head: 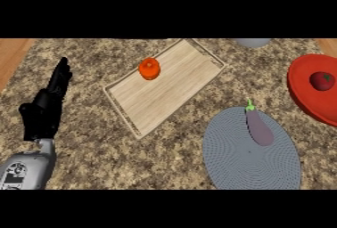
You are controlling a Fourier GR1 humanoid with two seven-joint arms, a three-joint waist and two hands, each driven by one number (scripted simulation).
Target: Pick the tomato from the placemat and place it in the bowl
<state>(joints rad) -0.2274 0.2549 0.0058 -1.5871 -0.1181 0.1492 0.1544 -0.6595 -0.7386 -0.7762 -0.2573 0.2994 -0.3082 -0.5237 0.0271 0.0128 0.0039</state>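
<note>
**Tomato sits in the bowl, left hand idle at the left edge**

Head view: tomato [322, 81] is inside the red bowl [306, 106] at the right edge of the counter [85, 133], lying on the bowl's inner surface. The bowl is partly cut off by the frame's right side. Nothing is touching the tomato.

The grey round placemat [253, 167] is lower right, just beside the bowl and down-left of it. The only thing on it is a purple eggplant [259, 128], lying in the mat's upper part with its green stem pointing away from the robot.

A wooden board [164, 93] lies diagonally at centre, well apart from the bowl, its lower right edge near the mat. An orange fruit [150, 68] sits near its upper left edge; can't tell what kind.

A grey round object [252, 42] is clipped at the top edge; can't identify it.

The left hand [45, 109] is at the far left on its grey forearm [30, 169]. Fingers are straight and close together, pointing up, holding nothing, clear of the board.
</note>
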